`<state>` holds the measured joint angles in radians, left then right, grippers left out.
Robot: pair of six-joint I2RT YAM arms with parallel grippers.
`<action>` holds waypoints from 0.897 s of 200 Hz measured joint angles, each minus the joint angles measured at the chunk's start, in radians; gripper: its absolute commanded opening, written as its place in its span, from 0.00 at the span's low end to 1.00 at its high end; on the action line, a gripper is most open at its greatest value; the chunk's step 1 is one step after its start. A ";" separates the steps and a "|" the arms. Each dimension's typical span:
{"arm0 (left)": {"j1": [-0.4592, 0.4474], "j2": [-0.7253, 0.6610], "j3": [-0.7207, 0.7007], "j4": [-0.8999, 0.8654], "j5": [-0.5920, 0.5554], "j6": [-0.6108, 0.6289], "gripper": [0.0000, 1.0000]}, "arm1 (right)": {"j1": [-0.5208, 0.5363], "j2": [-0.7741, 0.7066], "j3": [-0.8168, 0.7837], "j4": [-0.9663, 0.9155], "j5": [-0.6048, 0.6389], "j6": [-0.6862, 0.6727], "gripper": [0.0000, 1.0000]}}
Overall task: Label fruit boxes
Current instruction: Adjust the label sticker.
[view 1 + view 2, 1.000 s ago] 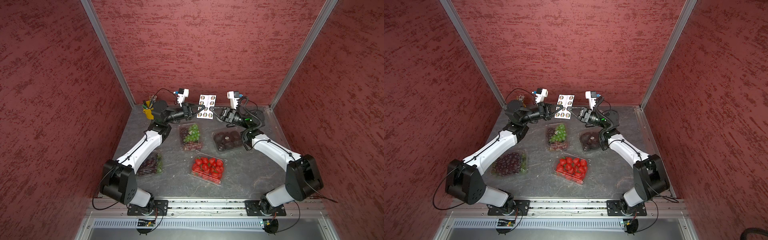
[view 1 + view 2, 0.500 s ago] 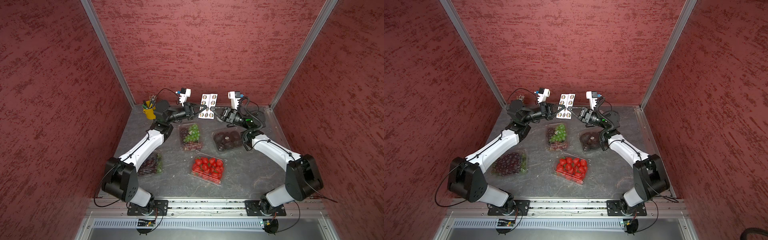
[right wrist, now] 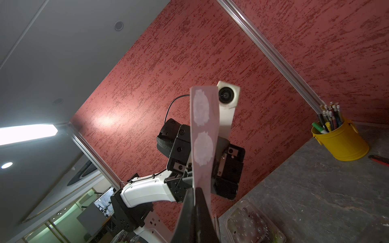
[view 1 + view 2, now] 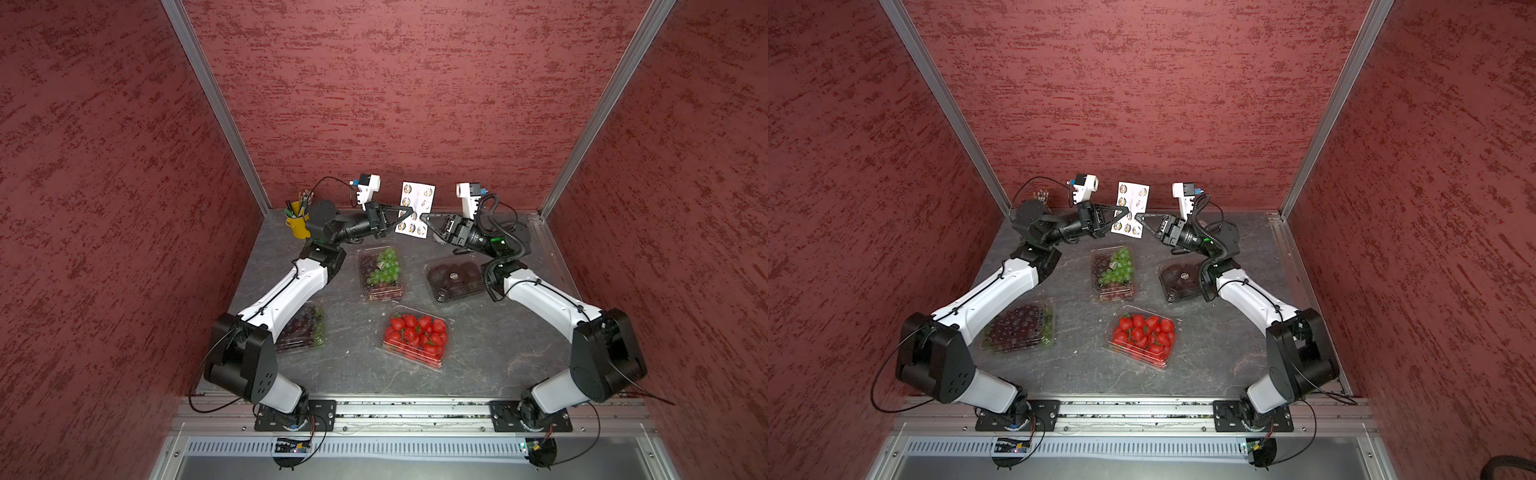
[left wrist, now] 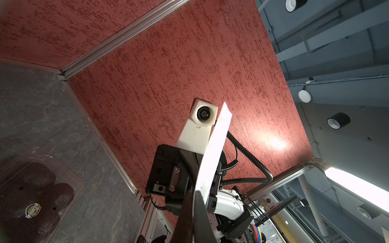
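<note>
On the desk [image 4: 490,357], the strawberry box [image 4: 415,337] lies at 6 o'clock, the dark-grape box [image 4: 1019,328] at 8, the mixed-grape box [image 4: 380,275] near centre and the dark-fruit box [image 4: 455,280] at 2. At 12, above the desk, the left hand [image 4: 410,211] and right hand [image 4: 422,216] are both clamped tight, each pinching an opposite edge of the upright sticker sheet [image 4: 417,195].

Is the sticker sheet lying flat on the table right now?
No, the sticker sheet is held upright above the table, pinched from either side by the left gripper and the right gripper.
</note>
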<state>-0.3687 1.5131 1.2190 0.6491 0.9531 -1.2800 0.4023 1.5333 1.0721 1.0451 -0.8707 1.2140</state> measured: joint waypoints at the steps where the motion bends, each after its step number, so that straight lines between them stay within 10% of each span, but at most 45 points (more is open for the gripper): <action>1: 0.000 0.000 0.000 0.000 0.000 0.000 0.00 | 0.000 0.000 0.000 0.000 0.000 0.000 0.00; 179: -0.008 0.010 0.000 0.056 0.035 -0.032 0.00 | 0.000 0.000 0.000 -0.009 -0.002 -0.010 0.00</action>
<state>-0.3763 1.5227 1.2194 0.7048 0.9878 -1.3125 0.4023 1.5333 1.0721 1.0359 -0.8722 1.2045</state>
